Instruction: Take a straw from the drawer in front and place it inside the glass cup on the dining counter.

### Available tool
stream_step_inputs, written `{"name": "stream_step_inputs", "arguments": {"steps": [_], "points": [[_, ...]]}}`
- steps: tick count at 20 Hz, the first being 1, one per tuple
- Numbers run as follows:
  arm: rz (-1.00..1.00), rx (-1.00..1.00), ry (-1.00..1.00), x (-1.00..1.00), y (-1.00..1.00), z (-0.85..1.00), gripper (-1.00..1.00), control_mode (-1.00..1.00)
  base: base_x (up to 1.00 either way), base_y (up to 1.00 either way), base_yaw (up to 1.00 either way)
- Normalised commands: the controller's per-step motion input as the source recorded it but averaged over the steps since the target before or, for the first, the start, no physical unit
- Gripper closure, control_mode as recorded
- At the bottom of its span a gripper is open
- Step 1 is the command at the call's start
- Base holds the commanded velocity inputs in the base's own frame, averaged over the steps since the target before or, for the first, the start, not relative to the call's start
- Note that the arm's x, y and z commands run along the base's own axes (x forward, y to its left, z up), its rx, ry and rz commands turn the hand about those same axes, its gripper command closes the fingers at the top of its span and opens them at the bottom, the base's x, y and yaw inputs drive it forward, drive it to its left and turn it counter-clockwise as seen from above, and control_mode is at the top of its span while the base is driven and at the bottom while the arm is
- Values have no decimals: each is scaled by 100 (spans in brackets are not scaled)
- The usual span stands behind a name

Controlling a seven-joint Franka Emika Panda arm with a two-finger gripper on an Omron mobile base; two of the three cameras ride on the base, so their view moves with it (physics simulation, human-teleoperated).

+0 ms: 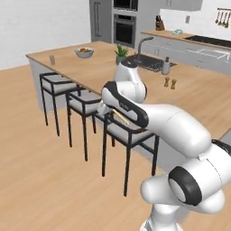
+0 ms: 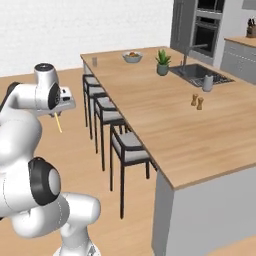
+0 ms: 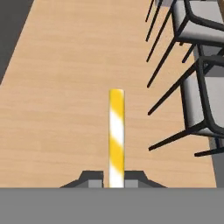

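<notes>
So the straw (image 3: 116,135), a thin yellow-and-white striped stick, is pinched right at its bottom end between the two dark tips of the pincer (image 3: 115,179), sticking straight out ahead of the hand. In the right base view it hangs down from the hand as a pale sliver (image 2: 59,123) over the light wood floor (image 2: 75,150), out beside the row of black-framed stools with grey seats (image 2: 107,117). The pincer is clamped shut on the straw, a narrow gap visible on the left side.

The target, a small clear glass cup (image 2: 94,61), sits way off at the far corner of the big light wood dining counter (image 2: 165,120), near a blue-grey fruit bowl (image 2: 132,57). Hand and cup are well apart, so the carry isn't close to done.

What could bite it from here, just guessing:
- The grip is only on the very end of a skinny stick, so a quick swing might let it pivot or slip out onto the floor.
- The stools sit between the arm and the counter edge; a low path could clip a backrest and knock the straw askew.
- The cup mouth is small and the glass looks light. Coming down off-centre or tilted could hit the rim and tip the cup rather than drop the straw in.
- Letting go too high, it may bounce out.
</notes>
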Motion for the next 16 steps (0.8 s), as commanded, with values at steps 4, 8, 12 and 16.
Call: {"name": "stream_step_inputs", "arguments": {"steps": [4,8,12,16], "points": [[0,0,0,0,0,0,100,100,36,100,-29],[0,0,0,0,0,0,100,100,44,100,-32],[0,0,0,0,0,0,100,100,48,100,-35],[0,0,0,0,0,0,100,100,47,100,-34]]}}
